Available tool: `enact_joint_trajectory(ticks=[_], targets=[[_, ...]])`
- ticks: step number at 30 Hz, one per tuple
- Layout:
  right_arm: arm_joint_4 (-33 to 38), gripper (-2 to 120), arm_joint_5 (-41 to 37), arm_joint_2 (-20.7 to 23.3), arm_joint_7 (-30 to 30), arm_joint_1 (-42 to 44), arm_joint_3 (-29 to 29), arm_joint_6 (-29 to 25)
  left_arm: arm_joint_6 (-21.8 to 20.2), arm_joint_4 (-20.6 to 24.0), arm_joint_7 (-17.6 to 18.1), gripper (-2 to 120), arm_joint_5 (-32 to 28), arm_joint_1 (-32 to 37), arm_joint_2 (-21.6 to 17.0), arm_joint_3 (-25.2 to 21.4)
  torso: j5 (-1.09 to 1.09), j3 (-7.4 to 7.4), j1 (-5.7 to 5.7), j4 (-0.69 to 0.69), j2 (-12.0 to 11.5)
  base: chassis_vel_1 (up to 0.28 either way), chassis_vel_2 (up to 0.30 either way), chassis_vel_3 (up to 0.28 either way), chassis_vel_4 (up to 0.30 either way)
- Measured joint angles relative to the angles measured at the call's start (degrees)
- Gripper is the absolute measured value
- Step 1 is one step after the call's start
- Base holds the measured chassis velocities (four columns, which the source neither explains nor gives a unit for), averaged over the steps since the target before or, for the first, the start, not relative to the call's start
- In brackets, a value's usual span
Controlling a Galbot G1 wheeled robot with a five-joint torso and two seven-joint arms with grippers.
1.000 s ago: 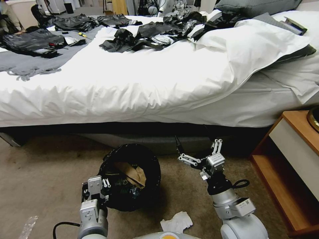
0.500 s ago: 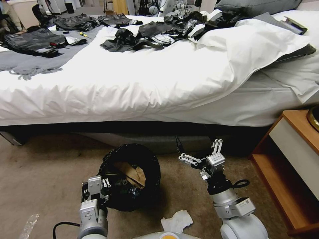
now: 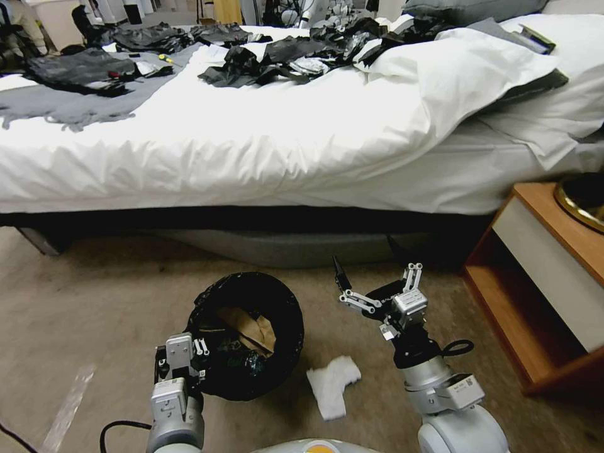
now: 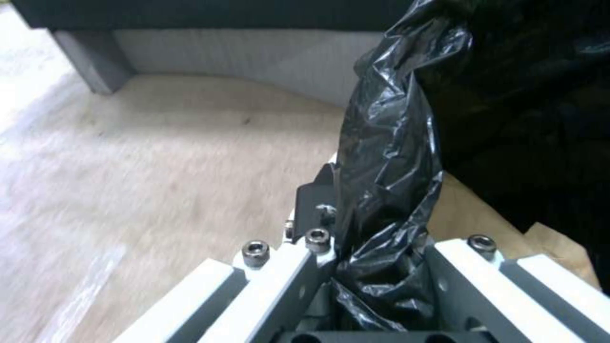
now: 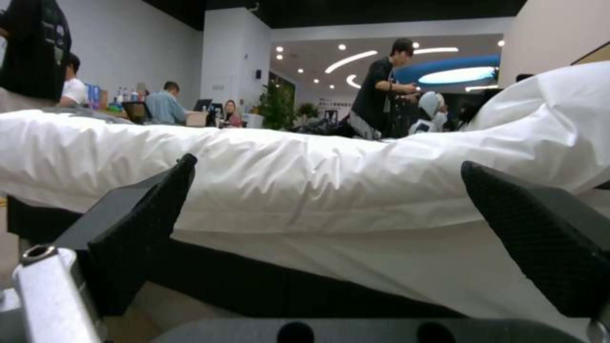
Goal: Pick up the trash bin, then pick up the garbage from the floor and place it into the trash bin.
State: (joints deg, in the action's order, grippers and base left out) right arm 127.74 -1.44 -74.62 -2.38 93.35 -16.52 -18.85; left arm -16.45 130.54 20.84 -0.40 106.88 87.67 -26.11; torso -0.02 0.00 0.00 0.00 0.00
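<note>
Holding the trash bin (image 3: pixel 248 333) by its near-left rim, the left gripper (image 3: pixel 182 362) has its fingers clamped on the black bag liner (image 4: pixel 388 190) folded over the edge; the left wrist view shows crinkled plastic pinched between the pads. The bin sits low over the carpet (image 3: pixel 107 296), near the middle, just in front of the bed (image 3: pixel 251 151); can't tell whether it touches the floor. A brown paper bag (image 3: pixel 251 327) and dark wrappers lie inside it.

Remaining garbage: a crumpled white tissue (image 3: pixel 332 384) on the carpet, just right of the bin and near the robot's base. It looks very light, soft and squashable, not fragile; probably best pinched across its raised crumpled middle, pads pressing down into the carpet a bit, since flat edges would likely slip out.

The right gripper (image 3: pixel 377 286) hovers right of the bin and beyond the tissue, fingers spread wide, holding nothing, pointing toward the bed. A wooden nightstand (image 3: pixel 553 283) stands at far right. The bin itself seems light but the liner is slippery, so the rim grip could slide.
</note>
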Motion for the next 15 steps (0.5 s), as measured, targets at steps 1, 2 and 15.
enact_joint_trajectory(ticks=[1, 2, 15], targets=[[0.0, 100, -0.01, -0.03, 0.0, -0.05, 0.0, -0.01, 0.0, 0.0, 0.01, 1, 0.01, -0.01, 0.0, -0.01, 0.04, -0.01, 0.0, 0.0, 0.0, 0.327, -0.313, -0.321, 0.326], [0.0, 100, -0.01, -0.03, 0.0, -0.05, 0.0, -0.01, 0.0, 0.0, 0.01, 1, 0.01, -0.01, 0.0, -0.01, 0.04, -0.01, 0.0, 0.0, 0.0, 0.327, -0.313, -0.321, 0.326], [-0.12, 100, -0.3, -0.17, 0.0, -0.61, -0.18, -1.08, 0.0, 0.0, 0.0, 1, 0.01, -0.01, 0.0, -0.01, 0.01, 0.0, 0.01, -0.01, 0.0, 0.235, -0.246, -0.226, 0.226]])
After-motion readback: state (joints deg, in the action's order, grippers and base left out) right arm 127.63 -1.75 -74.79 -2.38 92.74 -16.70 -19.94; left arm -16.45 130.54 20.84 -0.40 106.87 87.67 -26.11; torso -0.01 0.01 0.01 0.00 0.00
